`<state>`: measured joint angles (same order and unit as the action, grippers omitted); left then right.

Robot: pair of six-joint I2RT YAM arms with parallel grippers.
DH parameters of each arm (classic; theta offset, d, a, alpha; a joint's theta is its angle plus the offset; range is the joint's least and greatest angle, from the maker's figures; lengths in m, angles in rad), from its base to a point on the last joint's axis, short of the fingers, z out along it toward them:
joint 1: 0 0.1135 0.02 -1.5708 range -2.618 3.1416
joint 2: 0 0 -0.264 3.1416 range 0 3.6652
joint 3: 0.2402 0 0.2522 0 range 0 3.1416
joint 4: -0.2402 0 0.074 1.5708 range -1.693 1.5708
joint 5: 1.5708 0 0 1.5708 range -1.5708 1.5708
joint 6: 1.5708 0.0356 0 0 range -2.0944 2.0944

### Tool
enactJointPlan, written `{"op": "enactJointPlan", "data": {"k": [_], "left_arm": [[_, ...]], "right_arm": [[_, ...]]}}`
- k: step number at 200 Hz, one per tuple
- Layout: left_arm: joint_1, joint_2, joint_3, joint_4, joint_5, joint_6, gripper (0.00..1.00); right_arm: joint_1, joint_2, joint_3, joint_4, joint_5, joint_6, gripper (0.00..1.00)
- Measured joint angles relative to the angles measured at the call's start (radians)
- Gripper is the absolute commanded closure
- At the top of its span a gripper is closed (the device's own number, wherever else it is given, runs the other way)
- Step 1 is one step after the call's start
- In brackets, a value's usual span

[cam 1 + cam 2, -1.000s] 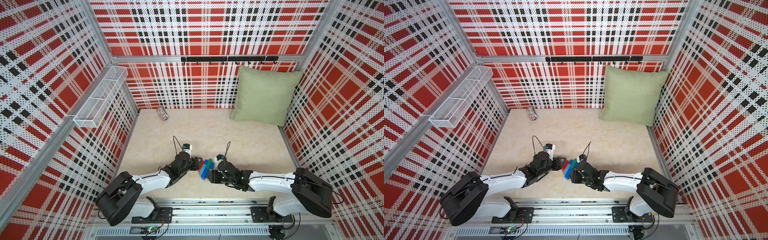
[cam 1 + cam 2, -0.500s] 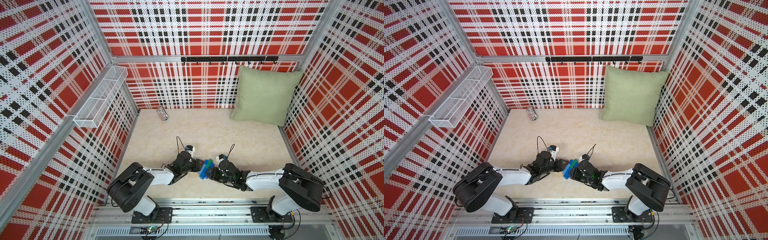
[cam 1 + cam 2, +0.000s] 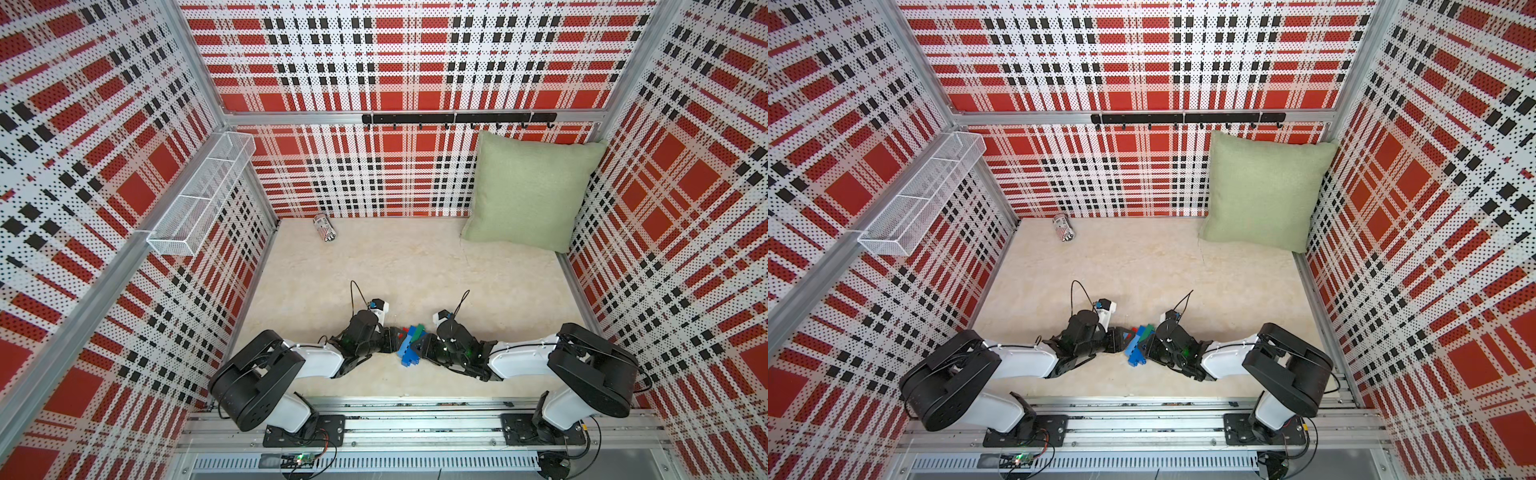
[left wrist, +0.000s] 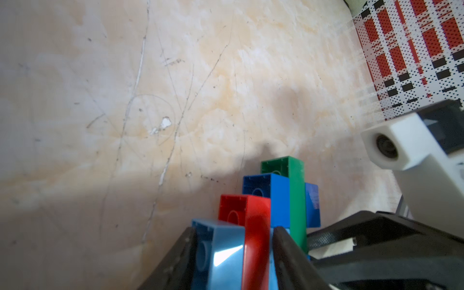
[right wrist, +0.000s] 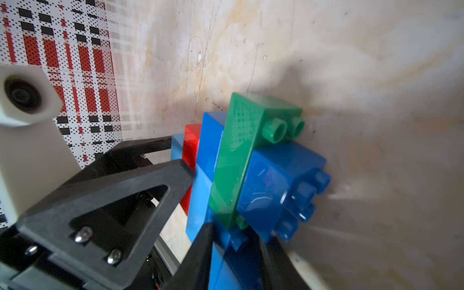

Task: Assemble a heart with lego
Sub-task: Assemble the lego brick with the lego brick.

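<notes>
Heart (image 3: 407, 349), a flat cluster of joined studded bricks, is at the front middle of the worktop (image 3: 415, 270), turned up on edge between the two arms; whether its lowest blue brick touches the worktop cannot be told. Most of it is blue, with a green strip (image 5: 241, 155) and a red strip (image 4: 253, 226) sandwiched between blue layers, and the studs point away from the left gripper (image 4: 233, 253). That gripper is closed on one end of the cluster: in the left wrist view its two black fingers (image 4: 288, 253) press against a pale blue brick and the red strip beside it, with no gap on either side. The right gripper (image 5: 238, 253) comes in from the opposite side and is clamped narrowly on a blue brick of the studded face, just below the green strip. In both top views the two grippers meet nose to nose at the cluster, with the arms stretched low. Well apart from them, a striped can (image 3: 325, 227) lies on its side near the back wall. A green cushion (image 3: 528, 191) leans in the far right corner, a white wire basket (image 3: 199, 199) hangs on the left wall, and a black hook rail (image 3: 457, 119) runs across the back wall.
</notes>
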<state>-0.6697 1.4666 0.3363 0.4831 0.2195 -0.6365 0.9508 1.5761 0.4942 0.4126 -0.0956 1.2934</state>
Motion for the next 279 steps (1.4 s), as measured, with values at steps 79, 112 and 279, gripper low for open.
{"op": "enactJointPlan", "data": {"k": [79, 112, 279], "left_arm": [[-0.019, -0.011, -0.018, 0.009, -0.056, -0.044, 0.47], [-0.039, -0.027, -0.03, 0.01, -0.082, -0.056, 0.47], [-0.11, -0.042, -0.038, 0.016, -0.176, -0.008, 0.47]], "right_arm": [[0.008, -0.208, -0.059, -0.145, 0.037, 0.021, 0.49], [0.06, -0.212, -0.072, -0.159, 0.039, 0.05, 0.5], [0.053, -0.093, -0.042, -0.097, -0.012, 0.047, 0.66]]}}
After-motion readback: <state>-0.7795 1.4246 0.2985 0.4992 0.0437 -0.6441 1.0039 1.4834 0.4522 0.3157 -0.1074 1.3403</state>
